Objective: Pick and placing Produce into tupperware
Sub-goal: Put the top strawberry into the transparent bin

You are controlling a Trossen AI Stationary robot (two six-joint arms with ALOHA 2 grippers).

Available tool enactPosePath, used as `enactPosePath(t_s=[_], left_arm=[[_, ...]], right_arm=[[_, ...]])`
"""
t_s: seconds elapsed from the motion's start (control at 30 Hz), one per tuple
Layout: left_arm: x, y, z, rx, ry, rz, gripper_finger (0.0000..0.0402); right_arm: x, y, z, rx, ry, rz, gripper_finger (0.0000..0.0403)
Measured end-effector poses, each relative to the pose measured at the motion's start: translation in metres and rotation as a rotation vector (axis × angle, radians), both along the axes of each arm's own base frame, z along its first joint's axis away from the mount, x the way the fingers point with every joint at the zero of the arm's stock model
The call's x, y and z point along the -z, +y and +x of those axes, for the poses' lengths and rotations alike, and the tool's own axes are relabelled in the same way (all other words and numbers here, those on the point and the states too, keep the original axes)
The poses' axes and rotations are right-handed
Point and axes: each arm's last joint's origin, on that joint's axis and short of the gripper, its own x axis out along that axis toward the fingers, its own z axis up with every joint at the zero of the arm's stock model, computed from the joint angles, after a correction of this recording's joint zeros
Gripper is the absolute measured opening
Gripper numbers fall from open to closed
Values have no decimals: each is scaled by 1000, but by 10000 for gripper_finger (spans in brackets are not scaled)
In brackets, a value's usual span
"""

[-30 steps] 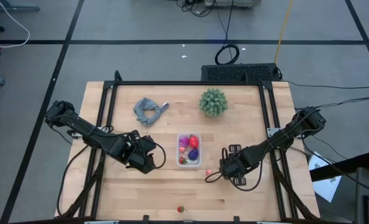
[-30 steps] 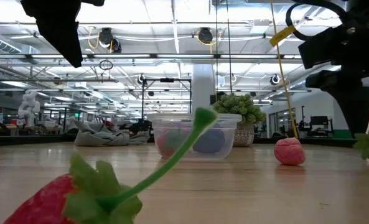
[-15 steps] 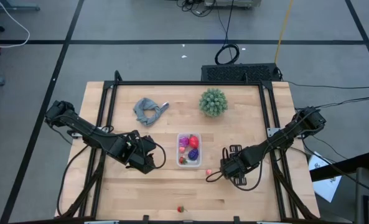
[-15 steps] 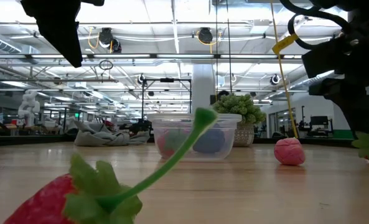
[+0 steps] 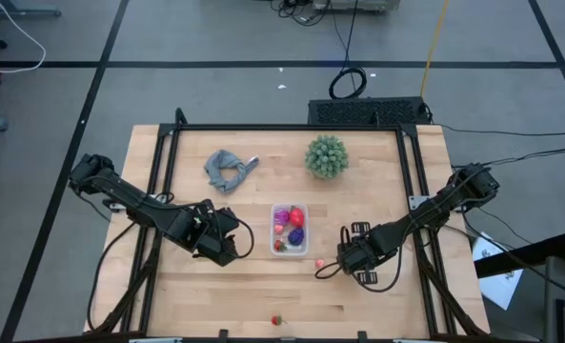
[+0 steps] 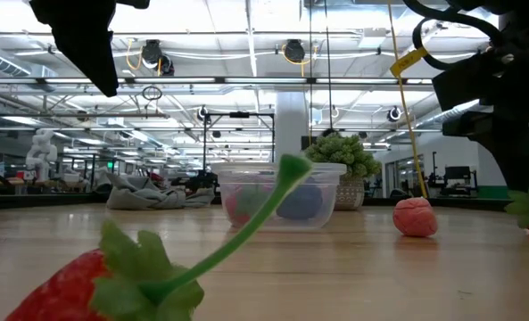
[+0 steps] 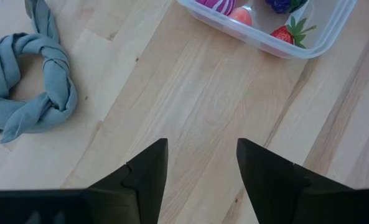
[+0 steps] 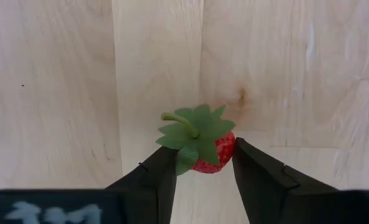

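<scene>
Right pincer has dropped slightly since a second ago and now brackets a strawberry on the surface; nothing else has shifted.

The right pincer [image 8: 202,163] is narrowly parted, its fingers [image 8: 154,180] touching or nearly touching either side of a red strawberry [image 8: 210,149] with green leaves; whether it is gripped cannot be told. From above, this pincer [image 5: 344,257] sits right of the clear container [image 5: 290,229], with a small pink fruit [image 5: 319,264] just beside it. The left pincer [image 7: 200,177] waits half open and empty left of the container, near the grey cloth [image 7: 28,93]. The container [image 7: 268,28] holds a strawberry, a magenta piece, a red one and a dark purple one. The overhead view shows the green plant [image 5: 327,156] behind and another strawberry [image 5: 276,320] at the front edge; the table-level view shows that strawberry [image 6: 72,285] close up.
</scene>
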Motion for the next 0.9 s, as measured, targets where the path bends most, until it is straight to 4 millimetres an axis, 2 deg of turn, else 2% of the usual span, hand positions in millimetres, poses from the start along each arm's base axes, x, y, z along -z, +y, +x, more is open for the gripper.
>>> enactPosePath(t_s=[0.37,0.67,0.9], left_arm=[[0,0,0,-1,-1,-1,198],[0,0,1,-2,-9,-4,198],[0,0,1,-3,-9,-4,198]], right_arm=[[0,1,3,14,-24,14,133],[-3,2,19,51,-162,91,133],[-5,-7,34,39,-262,124,132]])
